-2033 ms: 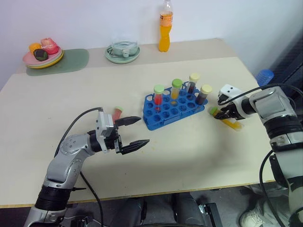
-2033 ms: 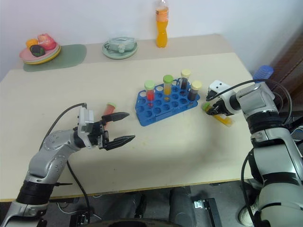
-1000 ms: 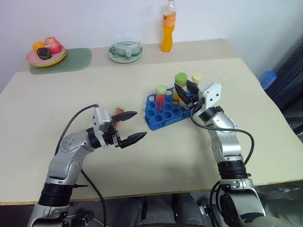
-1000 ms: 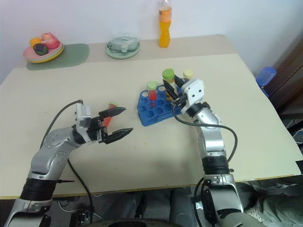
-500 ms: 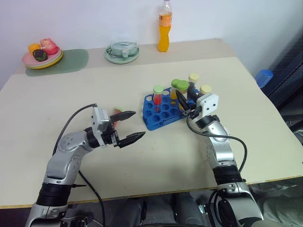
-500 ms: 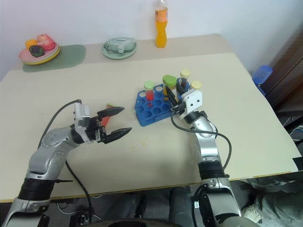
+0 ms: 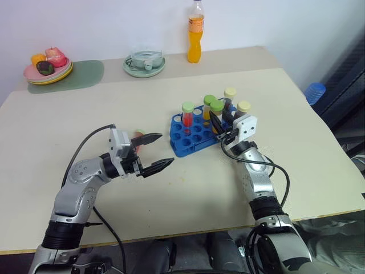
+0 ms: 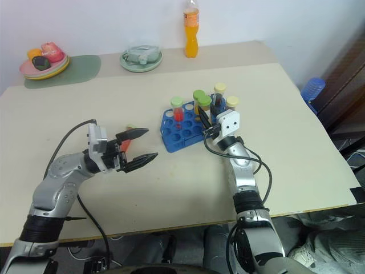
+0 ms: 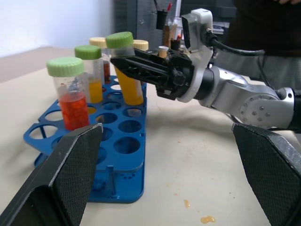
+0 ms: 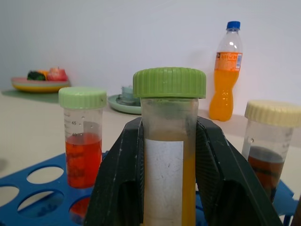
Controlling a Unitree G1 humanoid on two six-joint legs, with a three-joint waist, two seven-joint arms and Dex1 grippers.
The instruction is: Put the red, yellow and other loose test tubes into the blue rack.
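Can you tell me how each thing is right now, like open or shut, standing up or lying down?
Left hand: open, empty.
Right hand: shut on yellow tube.
Yellow tube: capped, upright, over the rack.
Red tube: capped, standing in rack.
Blue rack: partly filled.
Orange bottle: upright, capped.

A loose red tube (image 7: 137,137) lies half-hidden behind the left pincer (image 7: 157,152).

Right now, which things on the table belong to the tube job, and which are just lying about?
Job: blue rack; yellow tube in the right claw; red tube lying beyond the open left claw; tubes already racked.
Lying about: orange drink bottle; plate of food; green mat; saucer.
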